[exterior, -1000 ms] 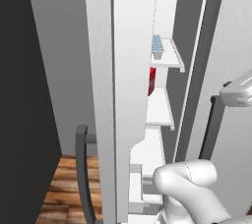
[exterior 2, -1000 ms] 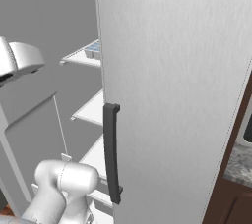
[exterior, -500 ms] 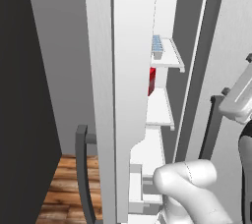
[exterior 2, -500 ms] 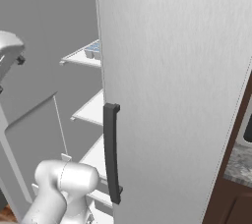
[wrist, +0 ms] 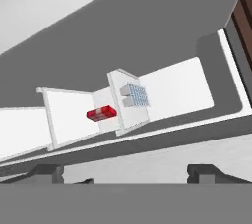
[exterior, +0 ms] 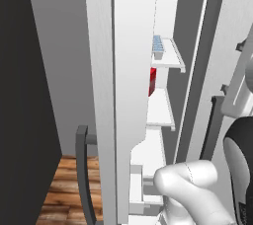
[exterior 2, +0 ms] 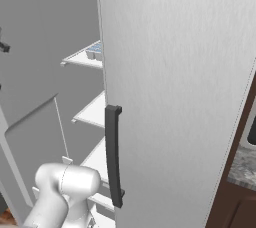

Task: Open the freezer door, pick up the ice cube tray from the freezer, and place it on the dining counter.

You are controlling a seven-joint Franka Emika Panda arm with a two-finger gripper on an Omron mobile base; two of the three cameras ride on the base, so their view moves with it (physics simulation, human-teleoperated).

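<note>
Beside the wood floor (exterior: 64,189), the freezer (exterior: 165,2) stands with its freezer door (exterior: 129,95) swung open, the ice cube tray (exterior: 157,45) resting on an upper white shelf (exterior: 170,56) above a red carton (exterior: 152,82), while the pincer (wrist: 129,173) hangs outside with its fingers spread wide, holding nothing.

**Flat, even rendered light, soft at low resolution**

Light is diffuse with no visible source. The white-walled freezer compartment (exterior: 165,31) is brightest; the tall light-grey brushed door (exterior 2: 175,87) shows faint streaks, no glare. Shadows are weak. Edges look slightly blurred and jagged throughout.
</note>
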